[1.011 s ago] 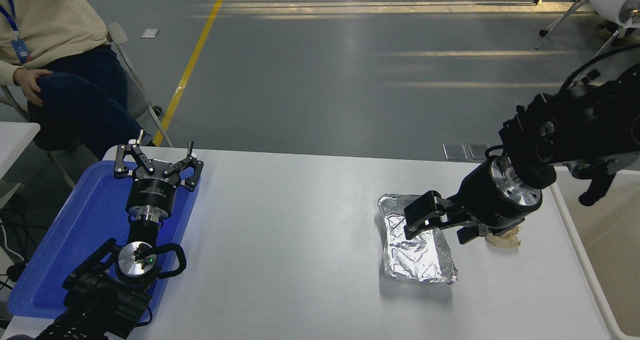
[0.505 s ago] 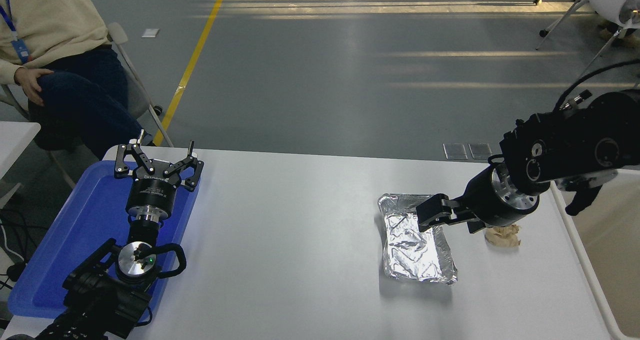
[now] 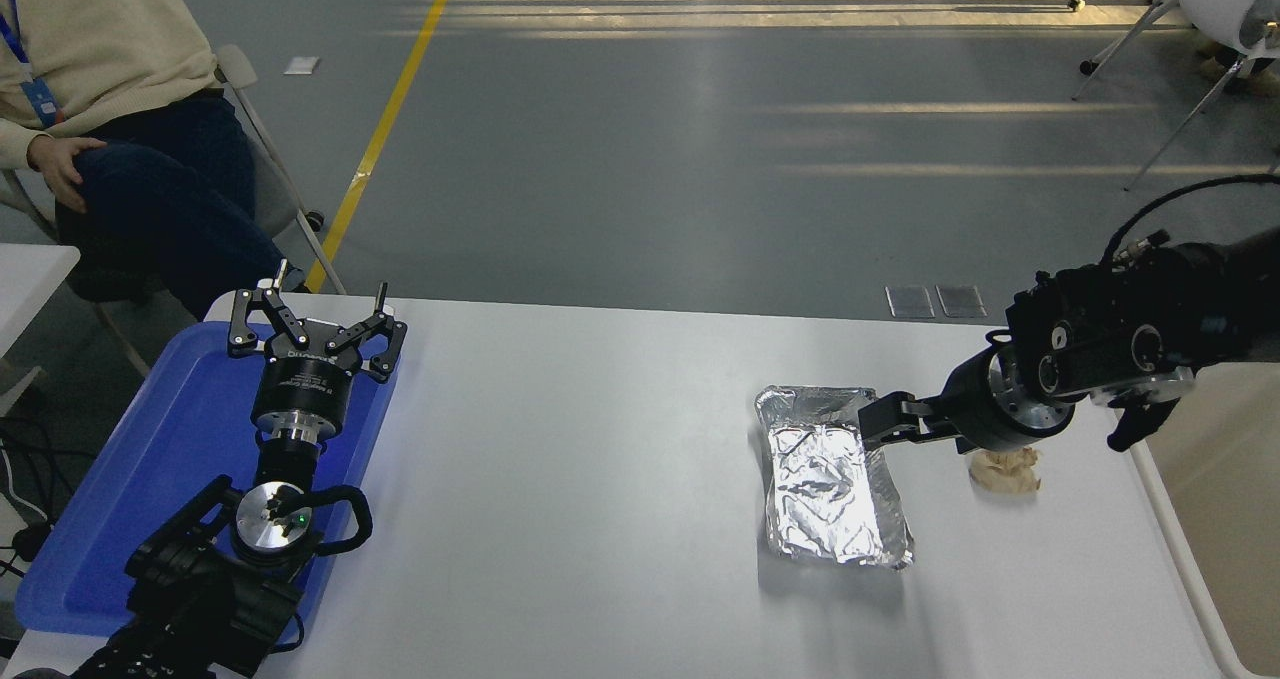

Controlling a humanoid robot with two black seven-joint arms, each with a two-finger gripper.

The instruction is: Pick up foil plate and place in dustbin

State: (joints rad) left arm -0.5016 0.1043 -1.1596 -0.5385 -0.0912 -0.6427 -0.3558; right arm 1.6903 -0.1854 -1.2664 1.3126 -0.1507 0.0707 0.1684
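The foil plate lies flat on the white table, right of centre, with its long side running away from me. My right gripper reaches in from the right edge and is still well above the table, over the plate's right side; whether it is open or shut does not show from this angle. The dustbin stands off the table's right edge, only partly in view. My left gripper is parked at the lower left, open and empty, above the blue tray.
A small crumpled beige paper wad lies on the table just under my right wrist, between the plate and the bin. A flat blue tray is at the left edge. A person sits at the far left.
My right arm has lowered and drawn back to the right. Its gripper moved from over the plate's middle to over the plate's right side. The plate has not moved.
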